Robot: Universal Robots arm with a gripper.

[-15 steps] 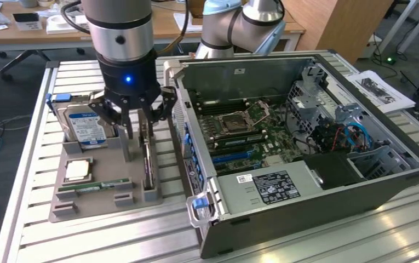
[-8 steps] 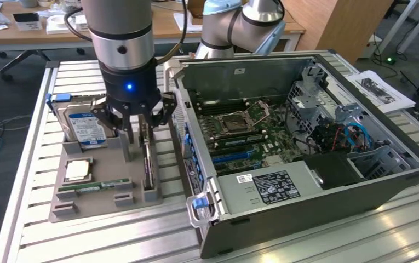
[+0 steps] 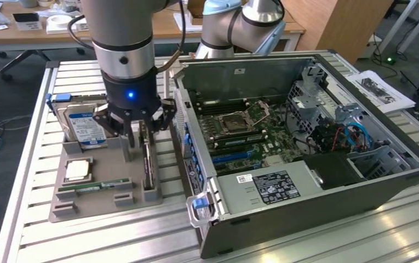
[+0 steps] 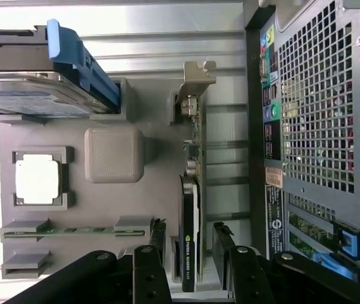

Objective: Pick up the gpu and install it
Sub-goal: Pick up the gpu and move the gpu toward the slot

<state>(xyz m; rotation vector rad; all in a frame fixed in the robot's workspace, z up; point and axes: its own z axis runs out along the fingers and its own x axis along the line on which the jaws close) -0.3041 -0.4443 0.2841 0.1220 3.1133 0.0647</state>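
**Straddling the thin black gpu (image 3: 148, 164) with a dark metal two-fingered gripper (image 3: 142, 130)**

The gripper is hanging straight down from the grey-and-silver cylindrical arm (image 3: 124, 49), a blue light glowing on its black body. Its jaws are standing released. In the wrist view the two black fingers (image 4: 158, 237) are sitting one on each side of the card, with a narrow gap showing between each finger and the card's faces, so nothing is being grasped. The gpu is standing on its long edge in a slot of the matte grey plastic tray (image 3: 96, 204), on the side nearest the computer case. Its flat rectangular body is carrying a label with a green mark. Its one silver sheet-metal bracket (image 4: 197, 79) is sticking out at the end far from the fingers.

The tray is lying on a ribbed aluminium table (image 3: 85, 241) and is holding four parts, one of each:
- the gpu;
- a thick silver hard drive (image 3: 84, 129) with a blue label, propped upright;
- a square silver-lidded processor chip (image 3: 78, 171), lying flat;
- a narrow green RAM stick (image 3: 95, 186), on edge.

A rounded square grey post (image 4: 114, 155) is rising from the tray's middle. Beside the tray, one black steel computer case (image 3: 304, 203) is lying open, its green motherboard (image 3: 246, 131) facing up.
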